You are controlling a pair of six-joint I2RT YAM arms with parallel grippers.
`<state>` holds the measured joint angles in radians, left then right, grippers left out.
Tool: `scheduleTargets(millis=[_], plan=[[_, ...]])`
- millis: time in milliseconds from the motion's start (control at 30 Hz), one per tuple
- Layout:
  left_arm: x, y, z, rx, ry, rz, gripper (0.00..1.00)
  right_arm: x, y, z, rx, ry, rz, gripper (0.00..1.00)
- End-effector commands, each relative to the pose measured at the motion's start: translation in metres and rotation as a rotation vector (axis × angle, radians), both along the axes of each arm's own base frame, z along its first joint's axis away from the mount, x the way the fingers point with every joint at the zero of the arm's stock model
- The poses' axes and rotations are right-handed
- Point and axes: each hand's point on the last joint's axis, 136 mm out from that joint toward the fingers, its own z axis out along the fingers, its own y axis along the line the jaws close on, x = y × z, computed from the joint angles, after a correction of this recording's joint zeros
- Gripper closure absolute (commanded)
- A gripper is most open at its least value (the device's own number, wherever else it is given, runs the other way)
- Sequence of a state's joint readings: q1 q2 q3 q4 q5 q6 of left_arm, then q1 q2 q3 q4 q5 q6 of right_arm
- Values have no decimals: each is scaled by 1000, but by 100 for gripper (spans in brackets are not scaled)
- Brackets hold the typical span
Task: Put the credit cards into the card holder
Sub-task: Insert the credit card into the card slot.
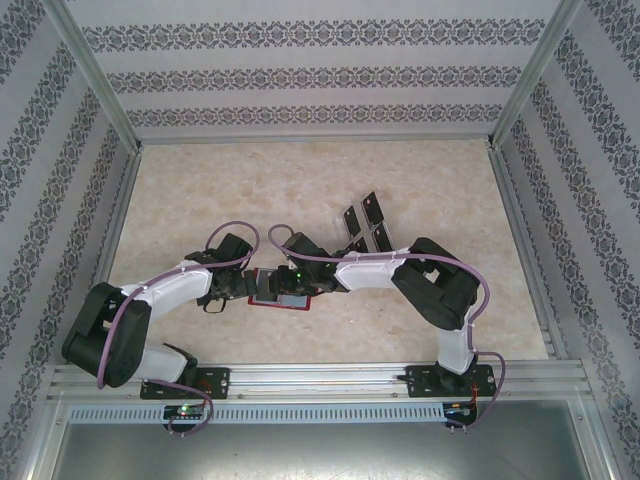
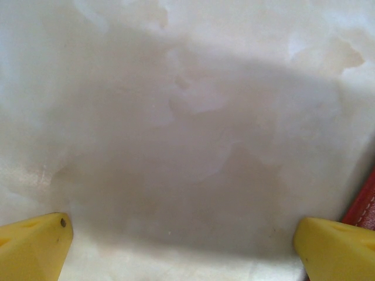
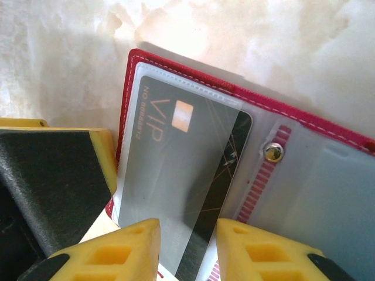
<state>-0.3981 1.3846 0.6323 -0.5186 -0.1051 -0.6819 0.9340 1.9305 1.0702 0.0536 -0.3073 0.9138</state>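
Hovering low over the pale surface (image 2: pixel 187 117), the left gripper (image 2: pixel 181 246) has its yellow fingertips spread wide with nothing between them. The red edge of the card holder (image 2: pixel 364 205) shows just beside its right fingertip. Immediately to the right, the right gripper (image 3: pixel 187 249) is narrowed on the near end of a black credit card (image 3: pixel 170 152) marked VIP. Its fingers are part open over the card, though the close view makes the contact hard to confirm. The far part of that card lies under a clear inner pocket of the open holder, at the holder's left edge, and a snap stud sits further right. A black-padded yellow finger of the left gripper (image 3: pixel 53 187) stands just left of the holder. From above, the holder lies flat between the two grippers in the middle of the surface. Farther back and to the right, well apart from it, the other credit cards (image 1: pixel 362 225) stand tilted in a small cluster.
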Motion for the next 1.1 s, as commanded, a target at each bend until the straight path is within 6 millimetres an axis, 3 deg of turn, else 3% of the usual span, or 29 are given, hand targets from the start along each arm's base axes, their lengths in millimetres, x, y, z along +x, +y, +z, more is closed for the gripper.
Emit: scheduleTargets(millis=[0,700,900,1067], plan=[[-17,-5,-14,-28,65,-13,0,-7,-1,-2,-20,9,13,67],[-17,-7,-15,-42,64,-20,0,-10,27,4,-1,19,69,67],[-17,-8,-14,-43,64,-19,0,-6,14,18,6,-5,44,67],[-15,-8,-12,-47,54,-16,0,3,-15,33,-22,-53,-7,64]])
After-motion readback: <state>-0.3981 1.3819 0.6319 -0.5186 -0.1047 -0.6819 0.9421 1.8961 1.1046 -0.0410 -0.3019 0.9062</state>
